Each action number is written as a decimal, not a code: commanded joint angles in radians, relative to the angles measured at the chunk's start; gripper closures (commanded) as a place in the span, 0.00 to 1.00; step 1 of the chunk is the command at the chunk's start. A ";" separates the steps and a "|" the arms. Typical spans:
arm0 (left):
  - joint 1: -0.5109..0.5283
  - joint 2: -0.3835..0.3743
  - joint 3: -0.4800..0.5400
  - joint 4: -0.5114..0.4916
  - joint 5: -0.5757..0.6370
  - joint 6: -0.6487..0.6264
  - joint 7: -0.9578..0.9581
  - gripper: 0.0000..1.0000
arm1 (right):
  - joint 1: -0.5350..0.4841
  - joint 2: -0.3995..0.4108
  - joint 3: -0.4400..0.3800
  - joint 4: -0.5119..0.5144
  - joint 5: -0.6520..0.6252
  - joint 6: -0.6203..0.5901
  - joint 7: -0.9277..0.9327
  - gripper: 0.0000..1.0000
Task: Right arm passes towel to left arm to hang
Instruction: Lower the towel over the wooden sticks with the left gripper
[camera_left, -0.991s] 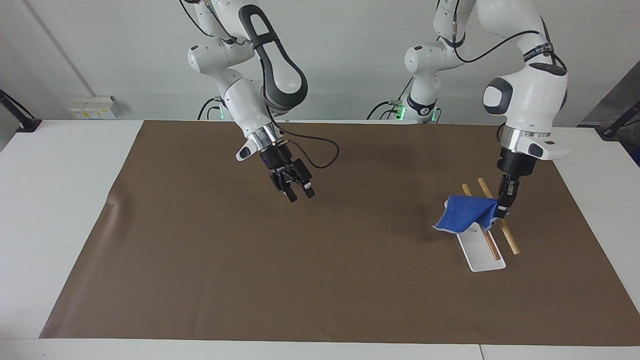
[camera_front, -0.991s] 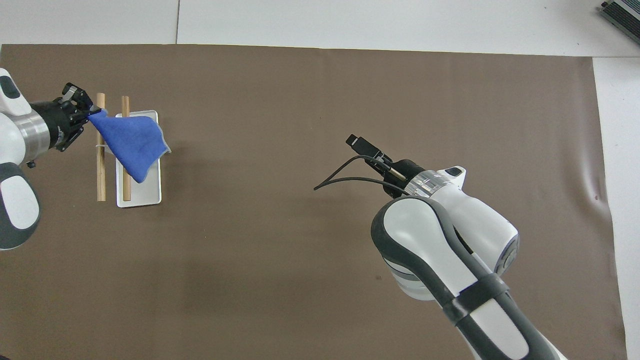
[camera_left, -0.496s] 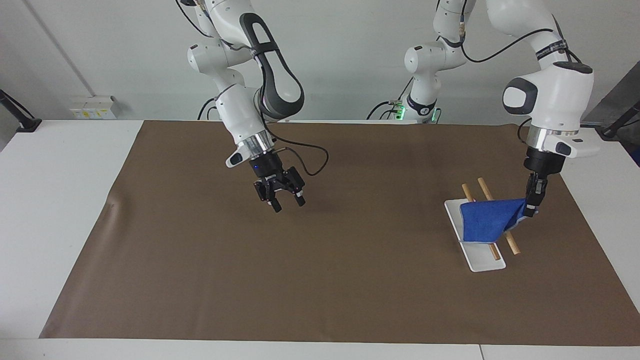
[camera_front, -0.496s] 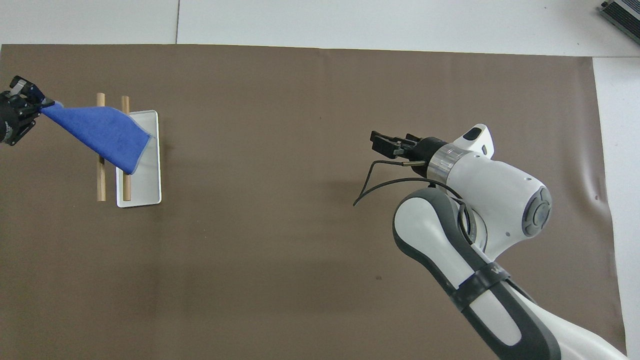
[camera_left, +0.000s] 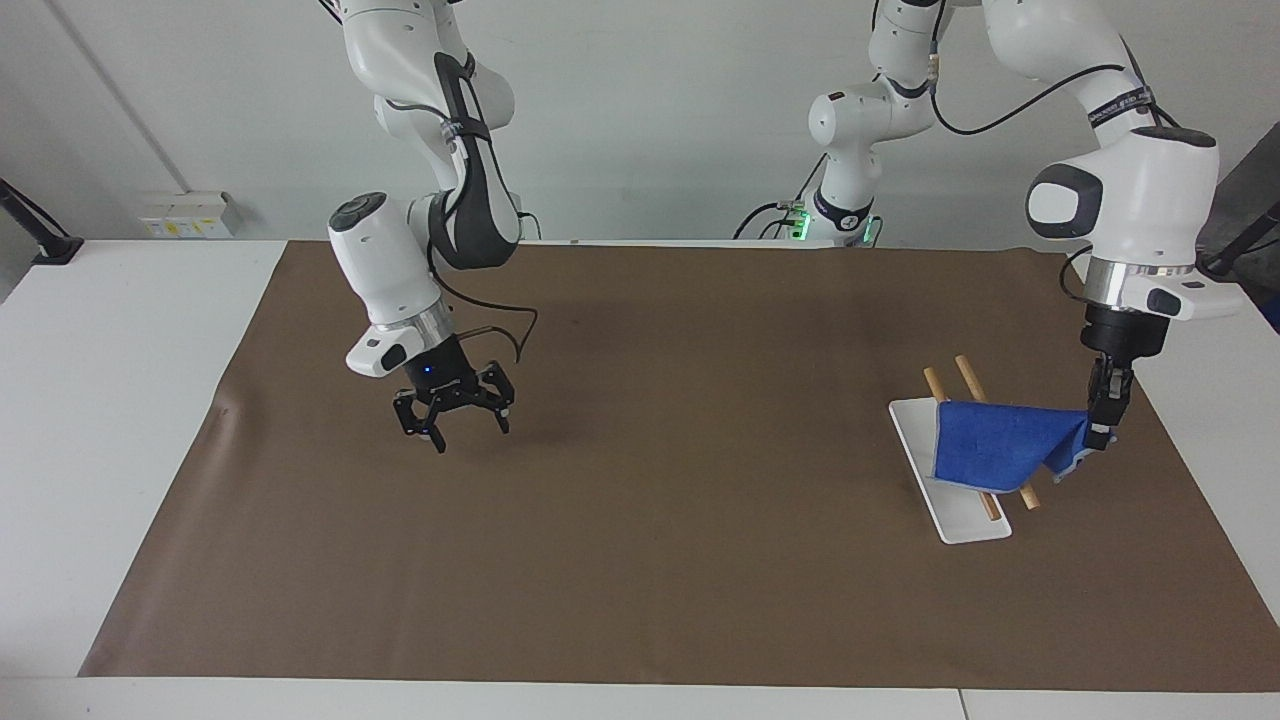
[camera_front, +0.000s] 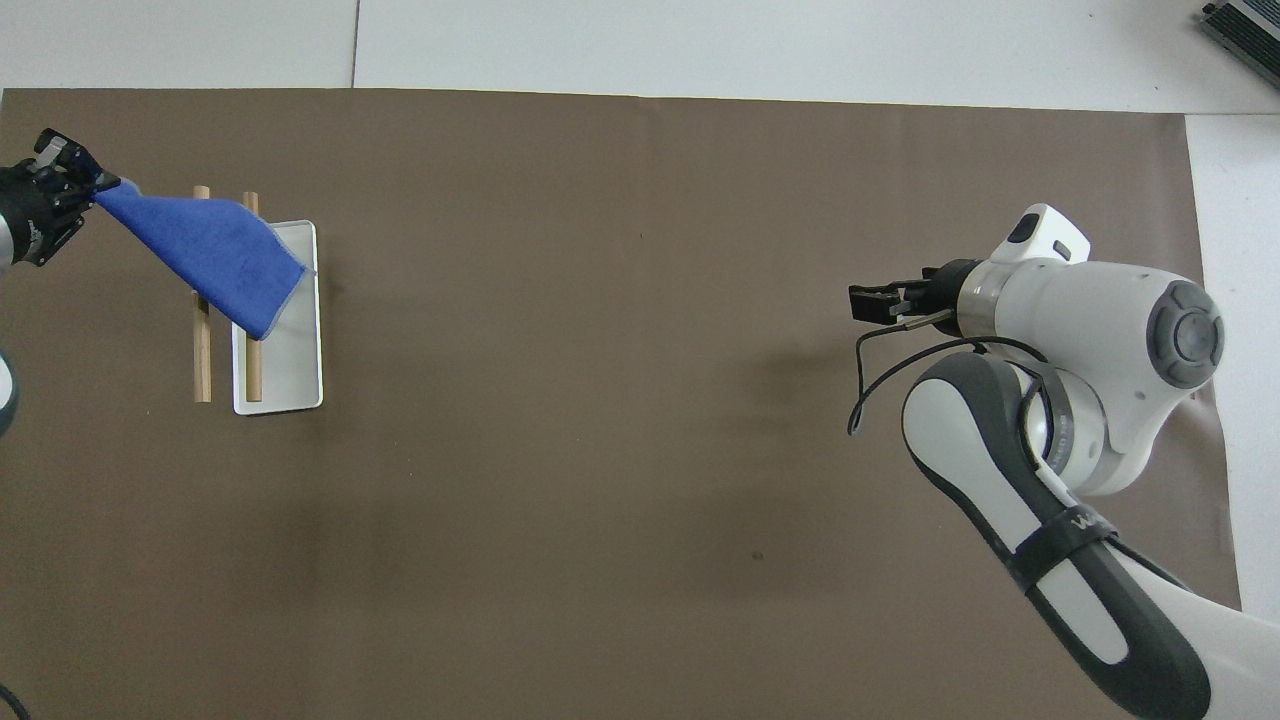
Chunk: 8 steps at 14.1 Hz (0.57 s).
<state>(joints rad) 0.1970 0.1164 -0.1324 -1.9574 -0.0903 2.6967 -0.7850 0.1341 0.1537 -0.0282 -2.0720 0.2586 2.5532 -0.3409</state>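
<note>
The blue towel (camera_left: 1000, 455) lies draped over the two wooden rods (camera_left: 940, 385) of a small rack with a white base (camera_left: 965, 522). My left gripper (camera_left: 1098, 435) is shut on one corner of the towel and holds it just past the rods, toward the left arm's end of the table. In the overhead view the towel (camera_front: 210, 255) stretches from the left gripper (camera_front: 82, 180) across both rods (camera_front: 202, 360). My right gripper (camera_left: 466, 430) is open and empty low over the brown mat toward the right arm's end; it also shows in the overhead view (camera_front: 873, 303).
A brown mat (camera_left: 700, 560) covers most of the white table. The rack's white base (camera_front: 290, 385) stands toward the left arm's end. A black cable (camera_front: 870, 385) loops from the right wrist.
The left gripper has pulled the towel corner across the rods toward the left arm's end, spreading the cloth over them. The right arm has swung away toward its own end and come lower.
</note>
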 joint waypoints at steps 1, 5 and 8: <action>-0.008 0.045 0.004 0.024 -0.011 0.055 0.029 1.00 | -0.034 -0.016 -0.001 0.125 -0.229 -0.228 0.167 0.00; -0.007 0.043 0.007 0.018 -0.014 0.049 0.041 1.00 | -0.036 -0.051 -0.001 0.251 -0.332 -0.491 0.374 0.00; 0.004 0.023 0.011 0.008 -0.014 -0.078 0.122 1.00 | -0.073 -0.117 -0.001 0.285 -0.314 -0.600 0.457 0.00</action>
<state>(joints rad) 0.1976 0.1494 -0.1291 -1.9530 -0.0903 2.7007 -0.7260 0.0926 0.0745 -0.0370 -1.8020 -0.0479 2.0134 0.0676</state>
